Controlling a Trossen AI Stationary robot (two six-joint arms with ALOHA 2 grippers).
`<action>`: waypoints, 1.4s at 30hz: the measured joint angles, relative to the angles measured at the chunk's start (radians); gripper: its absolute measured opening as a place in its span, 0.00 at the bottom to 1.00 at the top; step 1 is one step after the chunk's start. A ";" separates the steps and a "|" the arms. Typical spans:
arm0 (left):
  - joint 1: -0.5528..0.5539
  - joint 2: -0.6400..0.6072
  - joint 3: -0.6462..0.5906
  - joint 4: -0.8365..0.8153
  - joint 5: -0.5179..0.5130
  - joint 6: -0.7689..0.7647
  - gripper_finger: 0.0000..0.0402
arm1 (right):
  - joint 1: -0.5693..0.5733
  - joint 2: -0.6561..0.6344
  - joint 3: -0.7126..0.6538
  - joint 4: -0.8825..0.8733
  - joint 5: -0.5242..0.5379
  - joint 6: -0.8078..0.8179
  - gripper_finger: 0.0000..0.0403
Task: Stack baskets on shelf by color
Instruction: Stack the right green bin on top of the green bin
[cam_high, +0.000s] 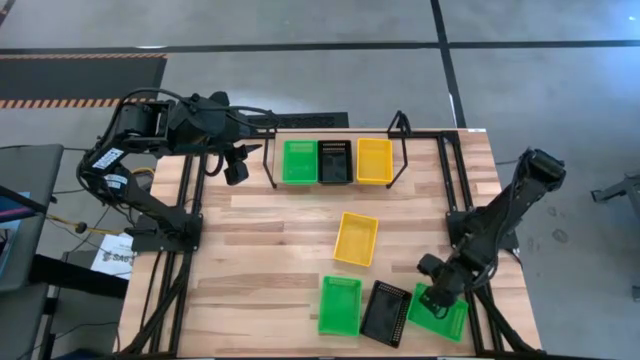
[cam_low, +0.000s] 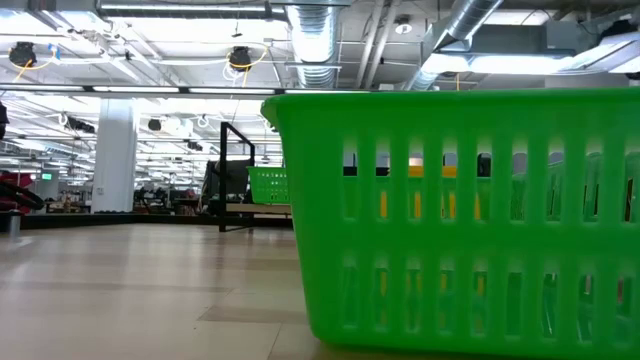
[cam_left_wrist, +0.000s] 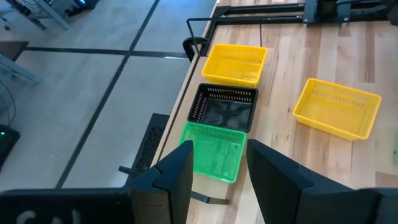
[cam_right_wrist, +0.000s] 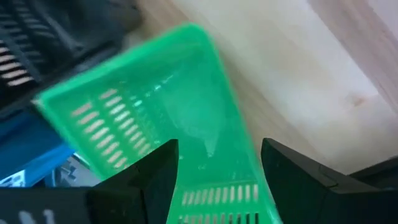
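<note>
The shelf (cam_high: 402, 128) at the table's far edge holds a green basket (cam_high: 299, 161), a black basket (cam_high: 334, 162) and a yellow basket (cam_high: 374, 160) side by side. A yellow basket (cam_high: 357, 238) lies loose mid-table. Along the near edge sit a green basket (cam_high: 340, 304), a black basket (cam_high: 385, 313) and another green basket (cam_high: 446, 318). My right gripper (cam_high: 432, 289) is open over that last basket's far-left part; its fingers straddle one wall (cam_right_wrist: 239, 140). My left gripper (cam_high: 236, 168) hangs open above the table, left of the shelf. My right gripper (cam_right_wrist: 217, 155) comes down from above with one finger (cam_right_wrist: 158, 171) over the inside of the green basket and the other finger (cam_right_wrist: 295, 177) outside its wall. Whether either finger touches the plastic, I cannot tell. The basket rests on the table.
Black frame rails (cam_high: 455, 185) run along the table's left and right sides, close to the right arm's base. Bare wood (cam_high: 260, 260) lies between the shelf and the near row, left of the loose yellow basket. In the low view the near green basket (cam_low: 460, 220) fills the foreground.
</note>
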 joint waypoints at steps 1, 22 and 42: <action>0.000 0.000 0.000 0.000 0.000 0.000 0.35 | 0.005 0.000 -0.008 0.002 0.000 0.013 0.62; 0.000 0.000 0.000 0.000 -0.002 -0.006 0.35 | -0.010 0.082 -0.007 0.020 0.004 0.010 0.04; 0.043 0.096 0.000 -0.031 0.235 -0.072 0.34 | -0.162 -0.043 0.430 -0.814 0.463 0.010 0.00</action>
